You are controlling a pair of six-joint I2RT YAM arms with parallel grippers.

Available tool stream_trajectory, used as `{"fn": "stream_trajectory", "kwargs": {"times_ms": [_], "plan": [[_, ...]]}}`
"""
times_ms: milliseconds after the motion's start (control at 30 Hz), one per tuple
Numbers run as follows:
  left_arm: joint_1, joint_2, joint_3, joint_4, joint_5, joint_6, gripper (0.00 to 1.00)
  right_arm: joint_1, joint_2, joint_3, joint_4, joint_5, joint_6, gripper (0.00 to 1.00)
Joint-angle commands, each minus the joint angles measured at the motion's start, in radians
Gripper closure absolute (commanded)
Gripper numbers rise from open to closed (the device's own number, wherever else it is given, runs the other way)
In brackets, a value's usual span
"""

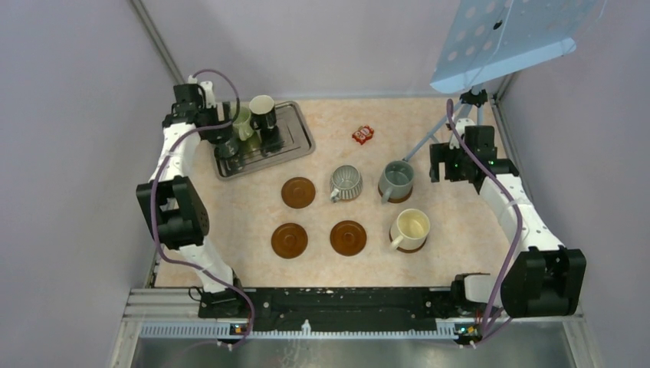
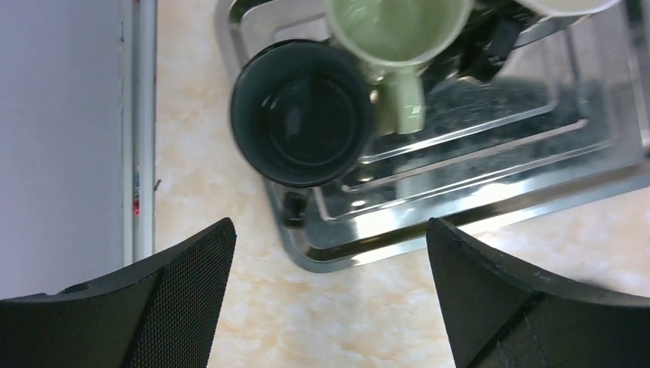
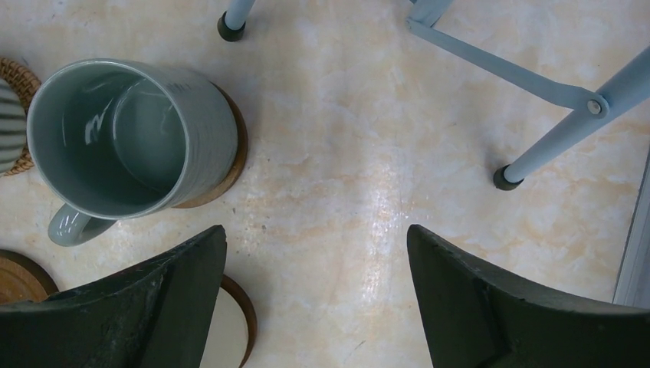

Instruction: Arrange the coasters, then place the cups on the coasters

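Three bare dark coasters (image 1: 297, 192) (image 1: 289, 240) (image 1: 348, 238) lie mid-table. A ribbed grey cup (image 1: 346, 183), a grey-blue cup (image 1: 396, 182) (image 3: 126, 134) and a cream cup (image 1: 410, 229) each stand on a coaster. On the metal tray (image 1: 295, 146) (image 2: 460, 207) stand a dark cup (image 2: 303, 113), a pale green cup (image 1: 243, 123) (image 2: 395, 31) and a black cup with a white inside (image 1: 263, 113). My left gripper (image 1: 224, 146) (image 2: 329, 245) hovers open over the tray's near-left corner. My right gripper (image 1: 444, 162) (image 3: 316, 261) is open over bare table, right of the grey-blue cup.
A small red packet (image 1: 362, 135) lies at the back of the table. A light-blue stand with thin legs (image 3: 490, 65) and a perforated panel (image 1: 506, 38) occupies the back right corner. Enclosure walls close in on the left, back and right.
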Motion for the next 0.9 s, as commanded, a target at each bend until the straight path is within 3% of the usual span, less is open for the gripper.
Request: {"fn": "stream_trajectory", "kwargs": {"times_ms": [0,233,533,667,867], "plan": [[0.076,0.048,0.02,0.009,0.118,0.132,0.02,-0.006,0.014,0.062,0.041,-0.018,-0.011,0.14],[0.121,0.133,0.006,0.031,0.125,0.272,0.11,-0.005,0.027,0.075,0.038,-0.006,-0.014,0.14],[0.126,0.275,0.081,0.04,0.163,0.273,0.28,-0.006,0.035,0.086,0.026,0.0,-0.012,0.14],[0.126,0.325,0.135,0.0,0.187,0.272,0.41,-0.006,0.036,0.092,0.022,0.009,-0.014,0.14],[0.126,0.33,0.102,0.038,0.196,0.257,0.65,-0.006,0.037,0.092,0.017,0.012,-0.015,0.14]]}}
